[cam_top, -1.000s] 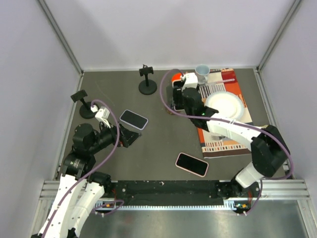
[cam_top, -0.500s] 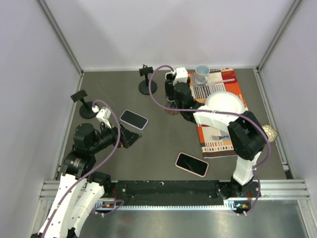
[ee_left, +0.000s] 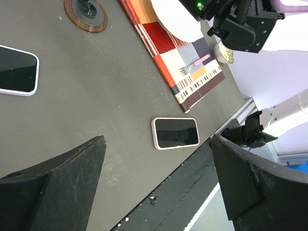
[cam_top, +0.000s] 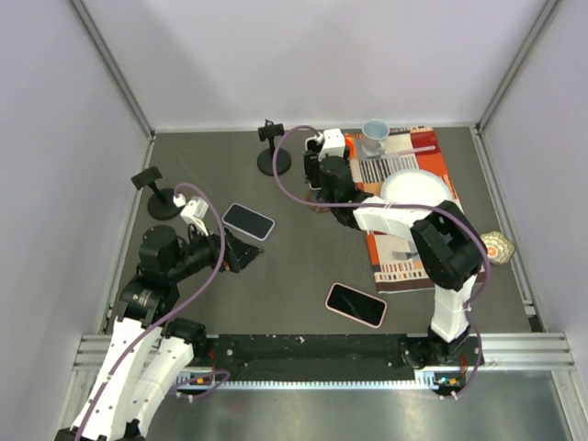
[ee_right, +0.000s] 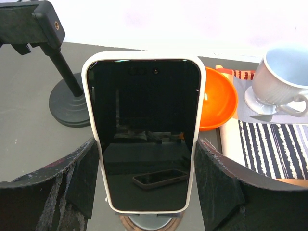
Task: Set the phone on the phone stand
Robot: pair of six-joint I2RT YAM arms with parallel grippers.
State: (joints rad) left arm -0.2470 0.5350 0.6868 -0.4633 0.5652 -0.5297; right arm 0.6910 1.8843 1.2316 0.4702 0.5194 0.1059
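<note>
Step in hand: seating of the white-cased, black-screened smartphone (ee_right: 144, 110) on its holder. Phone upright, screen toward the wrist camera, gripped by its long edges in the right end effector (ee_right: 147, 149); jaws at middling width, pads (ee_right: 89, 175) against both sides of the case. Position: 12 o'clock of the dark grey table (cam_top: 303, 266) in the top view, directly above the round wooden-based phone stand (ee_right: 151, 224). Lower edge at or just over the cradle; contact not resolvable. Judged late in the task: release not yet made.

Next move, as judged: lower until the edge sits in the cradle, check for lean, then open slowly and back straight off without dragging the case. Risk: tipping of a light stand.

Left end effector (ee_left: 158, 140) spread wide, holding nothing, hovering at 9 o'clock. Pink-cased smartphone (ee_left: 175, 132) flat at 5 o'clock. Black clamp-head phone stand (ee_right: 57, 72) at 11 o'clock.

Writing: none legible. No brand or label readable on phones, stands or the orange patterned placemat (cam_top: 404, 266).
</note>
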